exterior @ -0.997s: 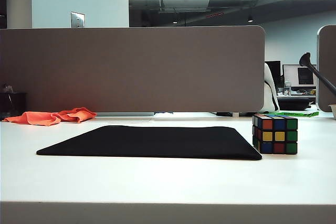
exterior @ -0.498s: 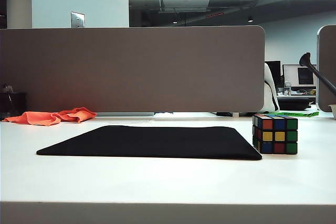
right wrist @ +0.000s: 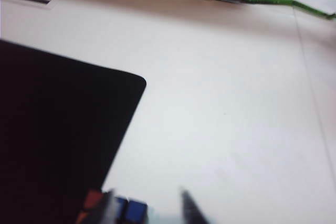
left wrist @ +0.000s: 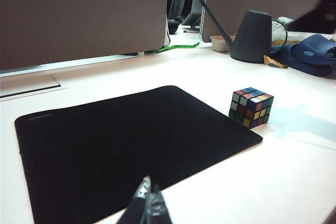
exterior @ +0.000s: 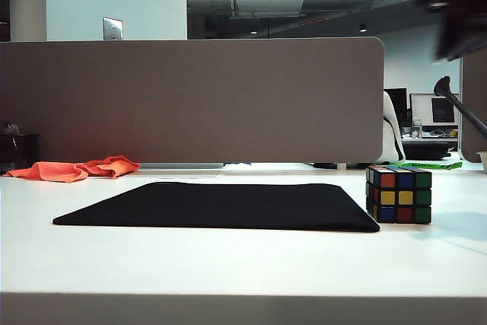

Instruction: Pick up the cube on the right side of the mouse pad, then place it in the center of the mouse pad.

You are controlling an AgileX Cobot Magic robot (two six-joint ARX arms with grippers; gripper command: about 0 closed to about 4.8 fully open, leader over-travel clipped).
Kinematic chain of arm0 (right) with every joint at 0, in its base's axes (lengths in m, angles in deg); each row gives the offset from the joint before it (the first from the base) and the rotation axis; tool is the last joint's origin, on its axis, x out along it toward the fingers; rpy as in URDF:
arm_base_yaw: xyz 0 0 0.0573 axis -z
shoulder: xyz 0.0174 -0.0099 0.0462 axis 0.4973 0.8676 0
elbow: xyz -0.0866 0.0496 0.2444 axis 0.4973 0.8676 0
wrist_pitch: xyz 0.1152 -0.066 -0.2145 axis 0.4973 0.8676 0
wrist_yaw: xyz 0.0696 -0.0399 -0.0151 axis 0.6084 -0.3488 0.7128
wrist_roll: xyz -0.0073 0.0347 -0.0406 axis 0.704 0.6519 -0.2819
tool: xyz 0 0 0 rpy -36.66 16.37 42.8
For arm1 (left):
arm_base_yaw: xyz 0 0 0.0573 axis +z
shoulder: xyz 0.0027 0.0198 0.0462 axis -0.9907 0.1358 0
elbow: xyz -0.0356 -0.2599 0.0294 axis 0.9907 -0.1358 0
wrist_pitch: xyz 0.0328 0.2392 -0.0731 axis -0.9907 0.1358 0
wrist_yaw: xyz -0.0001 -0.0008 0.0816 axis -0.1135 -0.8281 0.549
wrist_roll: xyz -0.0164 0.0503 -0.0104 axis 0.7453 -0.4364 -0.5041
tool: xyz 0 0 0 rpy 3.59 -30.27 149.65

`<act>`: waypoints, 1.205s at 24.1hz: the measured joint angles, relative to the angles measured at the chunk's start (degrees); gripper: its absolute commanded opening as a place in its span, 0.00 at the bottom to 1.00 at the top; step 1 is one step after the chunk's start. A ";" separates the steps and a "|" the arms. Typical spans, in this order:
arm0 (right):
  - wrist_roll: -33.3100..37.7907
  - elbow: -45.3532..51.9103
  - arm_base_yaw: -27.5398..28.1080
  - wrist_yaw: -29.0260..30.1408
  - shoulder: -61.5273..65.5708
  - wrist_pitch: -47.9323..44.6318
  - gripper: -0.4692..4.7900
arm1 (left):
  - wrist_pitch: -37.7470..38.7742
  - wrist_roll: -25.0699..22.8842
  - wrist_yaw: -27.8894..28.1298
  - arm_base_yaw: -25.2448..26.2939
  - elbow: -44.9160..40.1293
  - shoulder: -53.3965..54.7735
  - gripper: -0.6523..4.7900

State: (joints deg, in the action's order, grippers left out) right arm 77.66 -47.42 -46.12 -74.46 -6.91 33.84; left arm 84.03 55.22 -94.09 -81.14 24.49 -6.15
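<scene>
The cube (exterior: pixel 399 194) stands on the white table just off the right edge of the mouse pad (exterior: pixel 221 205), a thin black mat. In the left wrist view the cube (left wrist: pixel 251 107) sits beside the mouse pad's (left wrist: pixel 115 140) near right corner, well away from my left gripper (left wrist: pixel 148 190), which is shut and empty over the pad's near edge. My right arm (exterior: pixel 456 20) is a dark blur high above the cube. The right gripper (right wrist: pixel 149 205) is open, blurred, with the cube (right wrist: pixel 128 211) partly hidden beneath one finger, next to the mouse pad (right wrist: pixel 52 129).
An orange cloth (exterior: pixel 76 168) lies at the back left before the grey partition (exterior: pixel 190 100). A dark watering can (left wrist: pixel 252 35) and a blue object (left wrist: pixel 310 51) stand beyond the cube. A green strip (exterior: pixel 430 164) lies at the back right.
My right arm has swung into the exterior view at the top right as a blur, and its shadow now falls on the table right of the cube. Cube and mouse pad have not moved.
</scene>
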 measured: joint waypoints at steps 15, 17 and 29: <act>20.06 -14.21 -4.09 1.68 24.15 10.58 1.00 | 0.09 0.00 0.20 0.00 0.00 -0.02 0.11; 20.65 -14.25 -4.11 1.92 24.74 11.15 1.00 | 0.09 0.00 0.20 0.00 0.00 -0.02 0.11; 20.72 -14.25 -4.09 1.70 30.58 12.59 1.00 | 0.15 0.00 0.22 0.00 0.00 -0.02 0.11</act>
State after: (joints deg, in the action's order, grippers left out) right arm 98.38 -61.67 -50.21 -72.76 23.67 46.43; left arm 84.18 55.22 -93.87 -81.14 24.49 -6.17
